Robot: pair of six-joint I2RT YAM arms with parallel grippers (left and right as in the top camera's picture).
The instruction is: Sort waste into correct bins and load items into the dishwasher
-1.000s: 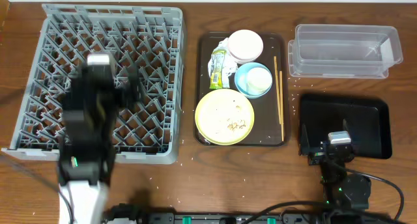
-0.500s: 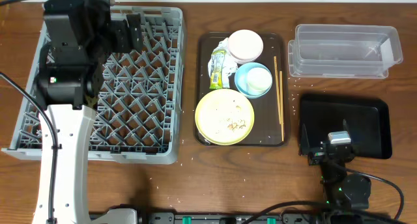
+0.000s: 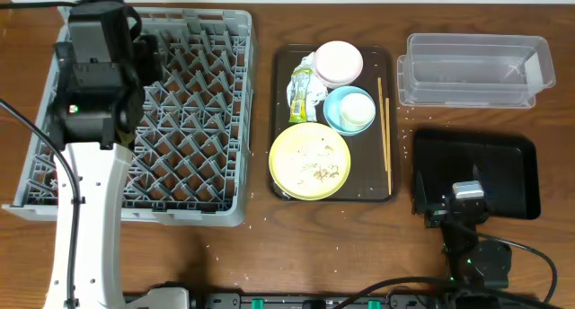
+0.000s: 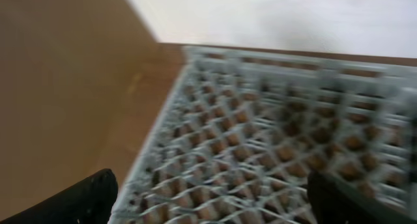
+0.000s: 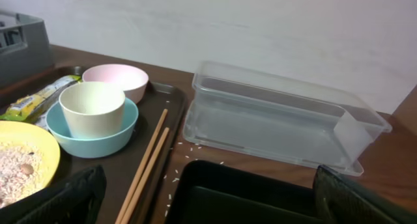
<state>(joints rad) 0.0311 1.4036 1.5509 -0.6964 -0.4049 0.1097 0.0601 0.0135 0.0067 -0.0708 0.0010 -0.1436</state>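
left gripper (image 4: pixel 212 201) hangs open over the dish rack (image 3: pixel 207 120), tabletop's left side; right gripper (image 5: pixel 208 204) open beside the black tray (image 3: pixel 512 165). the wrapper (image 3: pixel 301 89) likely wants a centred, firm pinch.

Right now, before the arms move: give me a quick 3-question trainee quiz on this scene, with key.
1. True or false: the white cup sits inside the light blue bowl.
2. Where do the chopsticks lie?
A) in the dish rack
B) along the right side of the brown serving tray
C) in the clear tub
3. Short answer: what do the food crumbs rest on?

Key: 1 true. 2 B. 3 the yellow plate.
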